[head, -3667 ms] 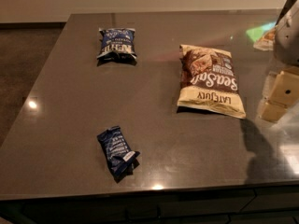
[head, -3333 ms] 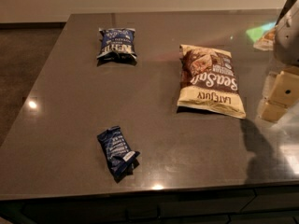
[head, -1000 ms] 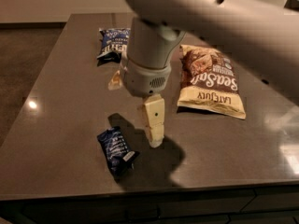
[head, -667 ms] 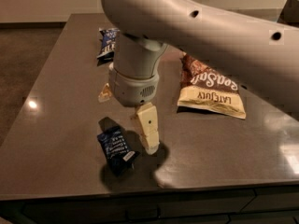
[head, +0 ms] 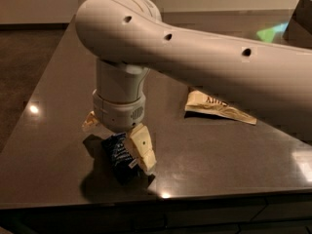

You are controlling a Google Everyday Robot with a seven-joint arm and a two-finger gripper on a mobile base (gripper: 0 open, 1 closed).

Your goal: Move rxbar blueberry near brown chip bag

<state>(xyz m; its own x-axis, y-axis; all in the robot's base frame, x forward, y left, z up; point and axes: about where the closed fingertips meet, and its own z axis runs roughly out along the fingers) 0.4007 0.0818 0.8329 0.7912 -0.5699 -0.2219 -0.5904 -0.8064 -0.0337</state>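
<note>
The rxbar blueberry [head: 118, 156], a small dark navy wrapper, lies near the table's front edge. My gripper [head: 118, 144] hangs straight down over it, open, with one cream finger [head: 142, 149] on the bar's right side and the other finger [head: 90, 122] at its back left. The bar lies between them on the table. The brown chip bag [head: 214, 106] lies to the right and further back. Only its cream-yellow lower band shows, the rest is hidden behind my arm.
The dark grey table [head: 53, 91] has its front edge just below the bar and its left edge running back diagonally. My large white arm [head: 204, 57] crosses the upper view and hides the back of the table, including the blue chip bag.
My arm swung in from the right edge over the table and came down to the left and forward. The gripper now straddles the rxbar, which has not moved.
</note>
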